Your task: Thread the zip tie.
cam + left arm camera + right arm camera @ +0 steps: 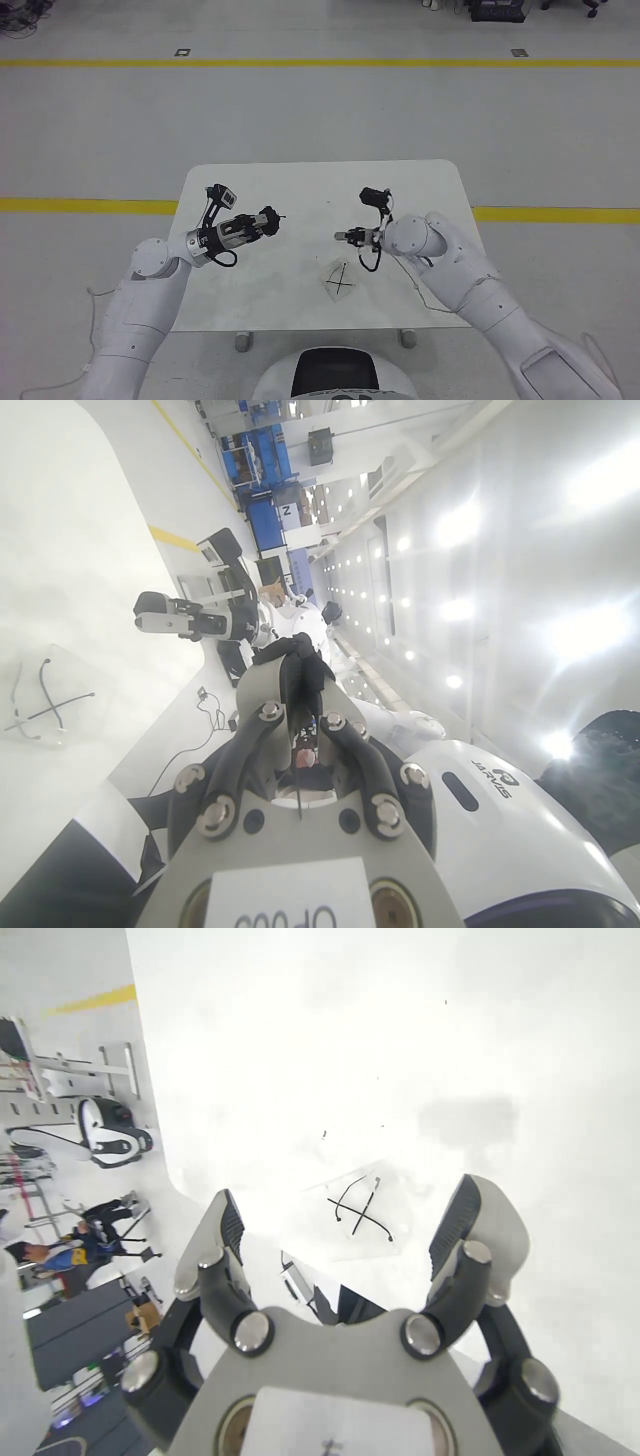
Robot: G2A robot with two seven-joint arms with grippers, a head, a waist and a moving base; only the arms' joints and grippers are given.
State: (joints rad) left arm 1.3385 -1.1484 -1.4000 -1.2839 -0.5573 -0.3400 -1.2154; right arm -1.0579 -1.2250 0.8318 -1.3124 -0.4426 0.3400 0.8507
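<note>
My left gripper [300, 657] is shut on a bulky black bundle at its fingertips, with a thin end sticking out. In the top view this gripper [275, 217] hangs over the table's left-middle, pointing toward the other arm. My right gripper [345, 1223] stands open with nothing between its fingers, over the table's right-middle [345, 237], facing the left one across a gap. Three black zip ties [340, 278] lie crossed on a clear sheet [350, 1248] near the table's front edge, below both grippers. The crossed zip ties [50, 707] also lie to the side in the left wrist view.
The white table [300, 190] has rounded corners and bare surface behind and beside the arms. A few tiny dark specks [324, 1133] lie on it. Yellow floor lines [80, 205] run past the table.
</note>
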